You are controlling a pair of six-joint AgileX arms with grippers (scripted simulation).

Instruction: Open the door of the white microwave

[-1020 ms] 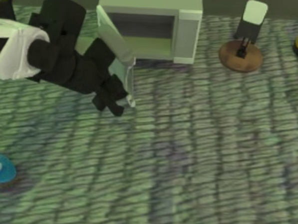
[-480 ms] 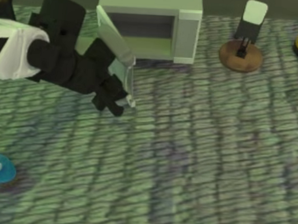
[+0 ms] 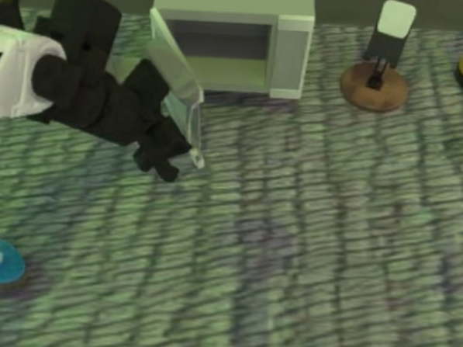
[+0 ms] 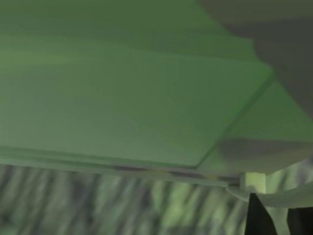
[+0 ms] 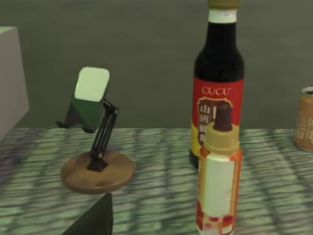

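White microwave (image 3: 254, 35) at upper centre of top view, on desk (image 3: 305, 247) with green-grey woven pattern; grey wall behind. Door (image 3: 178, 73) swung out leftward, pale translucent window, cavity exposed. Left gripper (image 3: 178, 151) at door's free edge, upper left; jaws pinching door edge. Phone stand (image 3: 376, 80) upper right, sauce bottle (image 5: 218, 83) beyond. Right gripper out of top view.

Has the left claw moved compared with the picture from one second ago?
Yes. The left claw has shifted a little toward the table's left, drawing the door's free edge farther from the white microwave, which stayed in place.
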